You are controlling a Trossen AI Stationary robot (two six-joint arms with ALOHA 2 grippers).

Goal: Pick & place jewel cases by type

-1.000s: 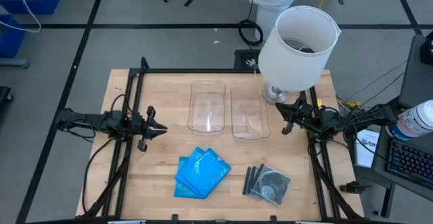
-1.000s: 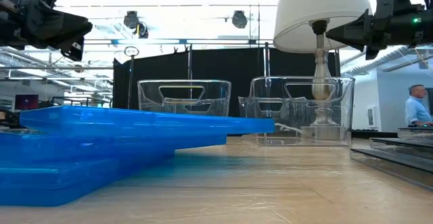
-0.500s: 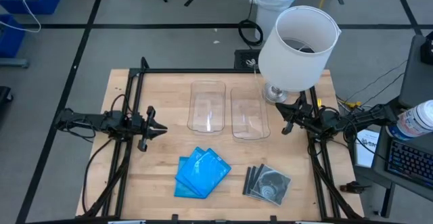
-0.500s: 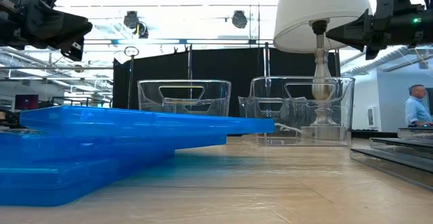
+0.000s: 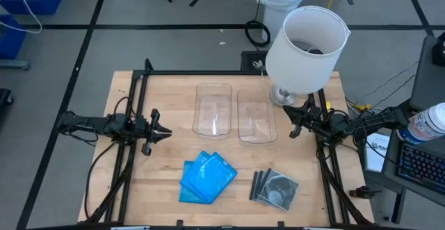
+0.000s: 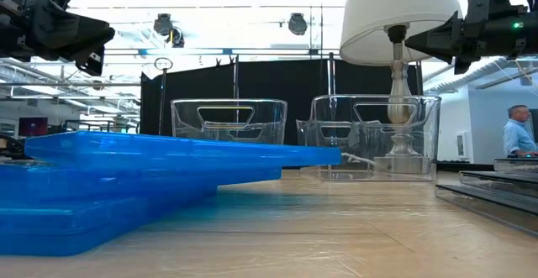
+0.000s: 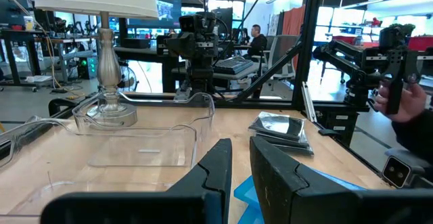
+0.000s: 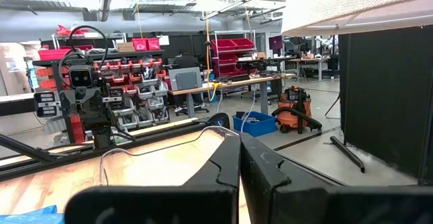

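Note:
A fanned stack of bright blue jewel cases (image 5: 207, 176) lies flat on the wooden table near its front edge. To its right lies a stack of clear and dark grey jewel cases (image 5: 275, 188) showing a silver disc. My left gripper (image 5: 167, 131) hovers level at the table's left side, its fingers (image 7: 223, 158) a narrow gap apart and holding nothing. My right gripper (image 5: 292, 129) hovers at the right side, shut and empty. Both are well clear of the cases.
Two clear plastic bins (image 5: 213, 109) (image 5: 255, 116) stand side by side at the table's middle. A lamp with a white shade (image 5: 306, 42) stands at the far right corner, close to my right arm. A person's hand (image 7: 406, 102) shows beyond the table's near edge.

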